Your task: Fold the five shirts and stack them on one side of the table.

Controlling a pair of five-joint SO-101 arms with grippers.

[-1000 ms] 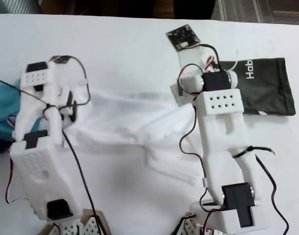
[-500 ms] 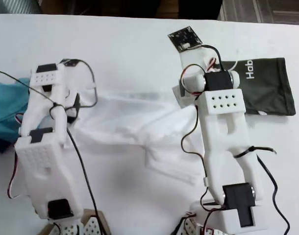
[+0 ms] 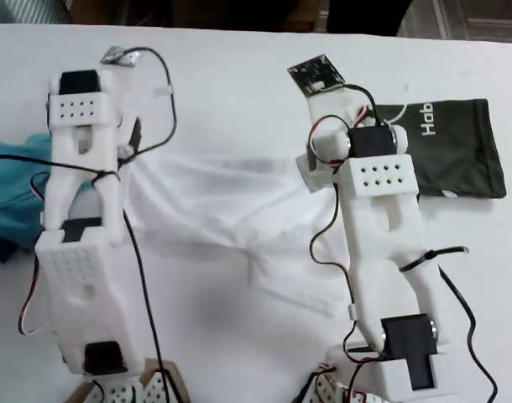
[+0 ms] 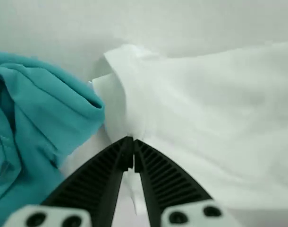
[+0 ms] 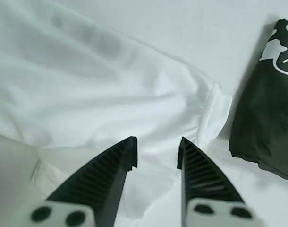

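Three shirts lie on the worktop [image 3: 239, 67]. A white shirt [image 3: 222, 210] is spread between the two arms, a crumpled teal shirt [image 3: 13, 185] sits at the left edge, and a dark folded shirt [image 3: 453, 147] lies flat on the right side.

Over the last second the left arm has stretched away from its base toward the far side of the worktop. It has taken the white shirt's left edge with it, so that side now looks drawn out flatter. The left gripper [image 4: 131, 151] has its fingers clenched on a pinch of that edge, just beside the teal cloth. The right arm has barely moved. The right gripper [image 5: 156, 151] hangs over the white shirt's sleeve hem, near the dark shirt, with its fingers released and nothing between them.

This looks like spreading rather than folding. The white shirt is still unfolded, only the dark one appears finished, and the teal one is untouched, so most of the task seems to remain.
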